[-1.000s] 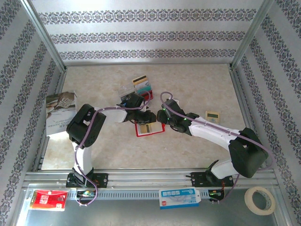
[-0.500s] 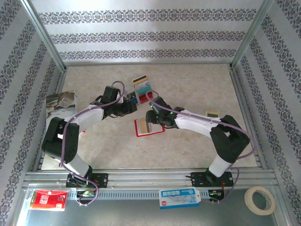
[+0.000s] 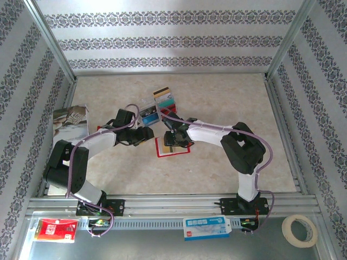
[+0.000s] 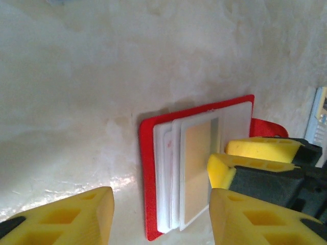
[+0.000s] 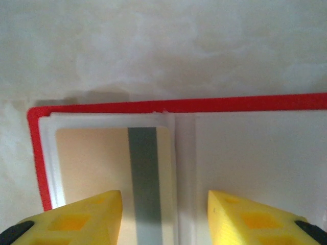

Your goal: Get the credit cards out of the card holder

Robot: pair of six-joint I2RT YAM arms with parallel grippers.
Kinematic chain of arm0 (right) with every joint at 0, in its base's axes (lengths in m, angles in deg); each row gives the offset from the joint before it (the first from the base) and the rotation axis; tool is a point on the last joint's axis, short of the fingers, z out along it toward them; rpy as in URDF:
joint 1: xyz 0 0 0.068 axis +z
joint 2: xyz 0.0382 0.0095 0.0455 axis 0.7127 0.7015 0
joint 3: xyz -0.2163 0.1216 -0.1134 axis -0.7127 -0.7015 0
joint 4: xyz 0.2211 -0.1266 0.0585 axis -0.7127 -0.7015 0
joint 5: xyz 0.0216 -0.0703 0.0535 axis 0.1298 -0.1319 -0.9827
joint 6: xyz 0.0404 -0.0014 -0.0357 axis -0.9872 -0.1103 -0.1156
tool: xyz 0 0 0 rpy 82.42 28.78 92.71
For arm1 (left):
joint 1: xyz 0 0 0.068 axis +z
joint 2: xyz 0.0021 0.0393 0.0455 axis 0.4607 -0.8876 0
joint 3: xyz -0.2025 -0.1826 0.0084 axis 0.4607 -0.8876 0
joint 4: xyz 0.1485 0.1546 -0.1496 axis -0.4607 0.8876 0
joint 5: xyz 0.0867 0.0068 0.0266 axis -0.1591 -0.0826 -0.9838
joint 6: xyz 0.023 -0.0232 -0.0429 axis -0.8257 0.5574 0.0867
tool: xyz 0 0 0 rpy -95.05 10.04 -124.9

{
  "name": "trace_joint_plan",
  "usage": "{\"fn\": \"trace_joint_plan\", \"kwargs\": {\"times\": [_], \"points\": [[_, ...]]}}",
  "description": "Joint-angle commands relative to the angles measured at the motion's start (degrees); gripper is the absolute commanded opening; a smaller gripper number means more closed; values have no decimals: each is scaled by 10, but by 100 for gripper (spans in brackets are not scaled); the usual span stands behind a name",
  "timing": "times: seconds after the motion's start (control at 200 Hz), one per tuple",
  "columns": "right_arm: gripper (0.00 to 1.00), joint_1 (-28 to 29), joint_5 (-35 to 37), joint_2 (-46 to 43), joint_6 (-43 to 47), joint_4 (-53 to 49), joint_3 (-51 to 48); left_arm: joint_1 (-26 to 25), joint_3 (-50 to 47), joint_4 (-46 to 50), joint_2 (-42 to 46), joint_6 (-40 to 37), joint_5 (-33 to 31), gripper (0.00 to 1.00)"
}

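Card holder [image 5: 204,103] open w/ tan card [image 5: 87,158] inside

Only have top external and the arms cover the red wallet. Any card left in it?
Observer: Yes. Right wrist shows a tan plastic card with a grey stripe sitting in a clear pocket of the open red bifold card holder.
Operator: Right fingers on it?
Observer: Not closed. The right fingers stand apart, one on each side of the stripe.
Operator: And the left?
Observer: In the left wrist view the left fingers are wide apart and grip nothing, with the holder lying ahead of them.
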State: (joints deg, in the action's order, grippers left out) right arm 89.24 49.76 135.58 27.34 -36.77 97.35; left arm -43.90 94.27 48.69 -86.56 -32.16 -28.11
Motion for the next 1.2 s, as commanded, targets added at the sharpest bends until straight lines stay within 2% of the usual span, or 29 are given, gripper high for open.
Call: {"fn": "trace_joint_plan", "kwargs": {"times": [0.0, 0.17, 0.45, 0.525, 0.719, 1.194], "points": [[44, -10, -6, 13, -7, -32, 3, 0, -8, -41, -2, 28, 35, 46], [38, -17, -17, 17, -13, -30, -6, -14, -9, -62, -17, 53, 55, 32], [30, -20, -28, 18, -18, -8, -24, -52, -1, -66, -42, 73, 59, 23], [29, -22, -34, 18, -21, -1, -29, -62, 5, -66, -50, 72, 54, 14], [27, -22, -35, 18, -23, 3, -33, -77, 30, -32, -70, 57, 14, 14], [27, -28, -31, 8, -23, 11, -44, -97, 46, -24, -108, 56, 15, 22]]}}
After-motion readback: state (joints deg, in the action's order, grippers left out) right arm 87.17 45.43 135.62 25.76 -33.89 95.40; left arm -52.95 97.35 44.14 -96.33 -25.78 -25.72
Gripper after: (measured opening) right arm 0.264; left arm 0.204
